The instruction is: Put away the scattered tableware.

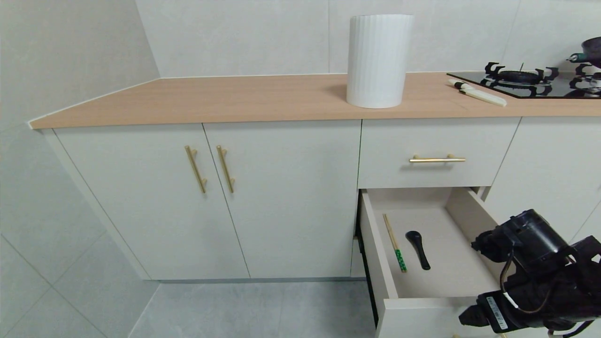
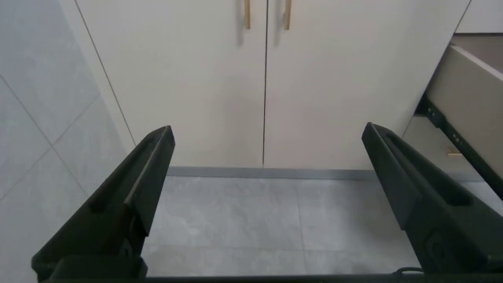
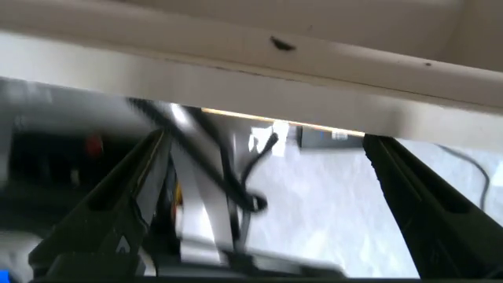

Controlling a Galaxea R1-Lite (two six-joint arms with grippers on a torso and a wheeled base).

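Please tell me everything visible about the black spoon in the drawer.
The black spoon is dark all over and looks like smooth plastic or glazed ceramic. Its rounded bowl lies toward the back of the open drawer, its short handle toward the front. It lies flat on the pale drawer floor, beside the chopsticks but apart from them. Nothing holds it.

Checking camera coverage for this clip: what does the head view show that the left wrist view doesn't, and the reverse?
Head view adds: the wooden countertop with a white ribbed cylindrical container on it, and, lying inside the open lower drawer, wooden chopsticks with green ends beside a black spoon. Left wrist view adds: the left gripper, open and holding nothing. Both: the white double cabinet doors with gold handles, the grey tiled floor and part of the drawer.
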